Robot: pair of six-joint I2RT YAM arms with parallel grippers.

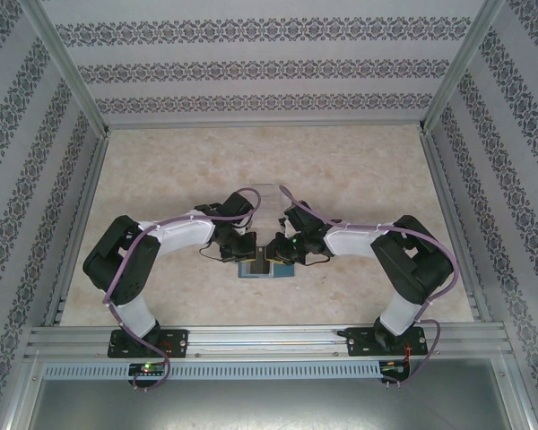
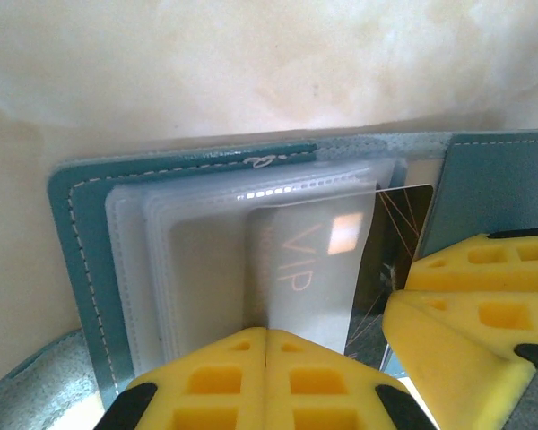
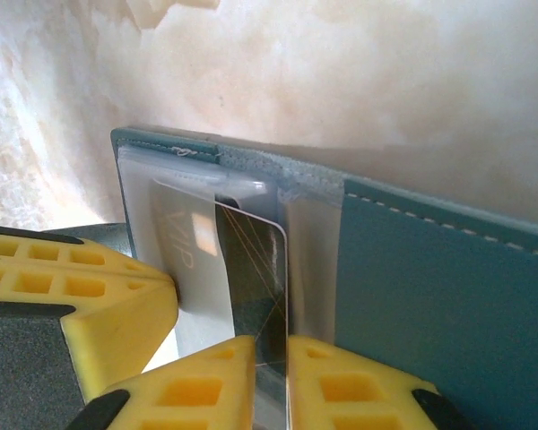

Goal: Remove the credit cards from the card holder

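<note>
two arms bend inward and meet over the holder, which lies open and flat on the bench near its front edge, midway between the two bases. left end effector comes at the holder's left half and its yellow fingers are pressed together with no gap; the clear sleeves and a pale vip card run down behind the tips, but i cannot tell whether anything thin is pinched between them. right end effector is just beside it, its fingers drawn in on the near edge of the same card's dark part with fine orange lines, the card sitting in the narrow slit between the pads. this card stands partly out of the sleeve, slightly askew. in the left wrist view the dark part peeks out right of the sleeve, close to the right fingers. the holder's teal cover with white stitching frames the sleeves, and its other half lies flat to the right. the two end effectors are close, nearly touching, above the fold
</note>
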